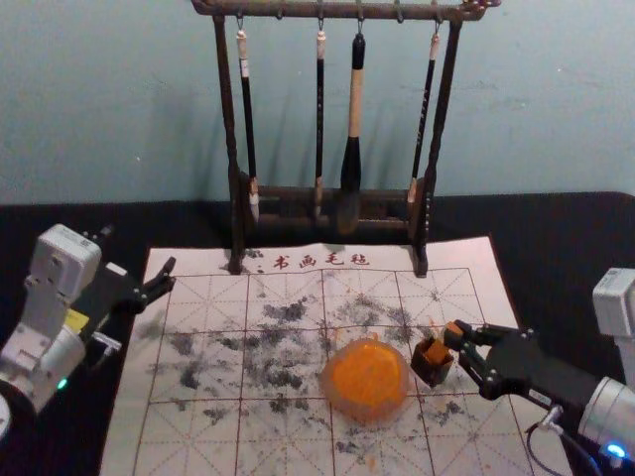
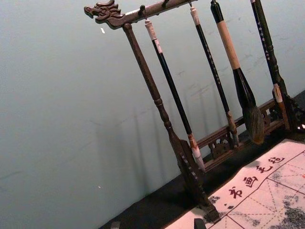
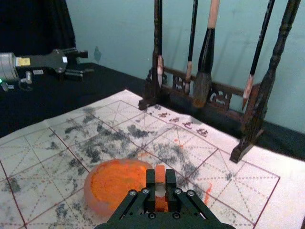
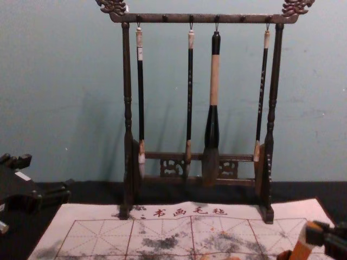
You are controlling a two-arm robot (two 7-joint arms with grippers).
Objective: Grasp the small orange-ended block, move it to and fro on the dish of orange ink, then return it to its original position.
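right gripper [image 1: 462, 344] holds block [image 3: 160, 175] near dish [image 1: 337, 399]

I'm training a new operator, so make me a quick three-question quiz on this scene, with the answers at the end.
1. How many brushes hang from the rack?
2. True or false: the right gripper has its jaws closed on the orange-ended block.
3. Fill in: the small dark box stands on the robot's ____ side of the dish of orange ink.
Key: 1. four; 2. true; 3. right
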